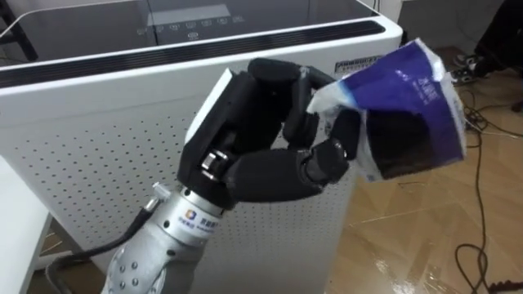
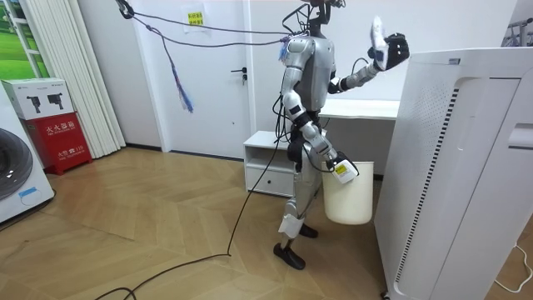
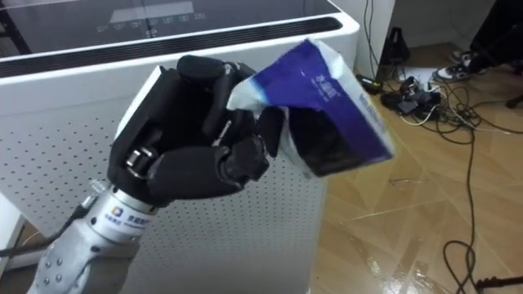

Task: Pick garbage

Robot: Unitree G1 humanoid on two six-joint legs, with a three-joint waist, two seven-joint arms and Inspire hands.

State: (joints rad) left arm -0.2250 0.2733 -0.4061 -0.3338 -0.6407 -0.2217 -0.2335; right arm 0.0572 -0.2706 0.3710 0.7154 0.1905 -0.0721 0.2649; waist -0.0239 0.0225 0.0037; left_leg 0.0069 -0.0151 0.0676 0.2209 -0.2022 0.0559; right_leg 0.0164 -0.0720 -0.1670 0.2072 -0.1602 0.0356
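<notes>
My left hand [image 1: 261,139] is raised in front of me, its dark fingers curled round a crumpled blue and white packet [image 1: 413,98]. The packet [image 3: 327,106] sticks out to the right of the hand [image 3: 188,139], above the wooden floor. In the room view I stand beside a tall white appliance, holding the packet [image 2: 376,37] up at head height in the left hand [image 2: 391,48]. My right hand [image 2: 339,167] hangs low at my side and grips the rim of a white bin [image 2: 348,196].
The white perforated appliance [image 1: 98,122] with a dark top stands right behind the raised hand. Cables [image 3: 425,98] lie on the wooden floor to the right. A low white cabinet [image 2: 266,162] and a desk [image 2: 358,108] stand behind me.
</notes>
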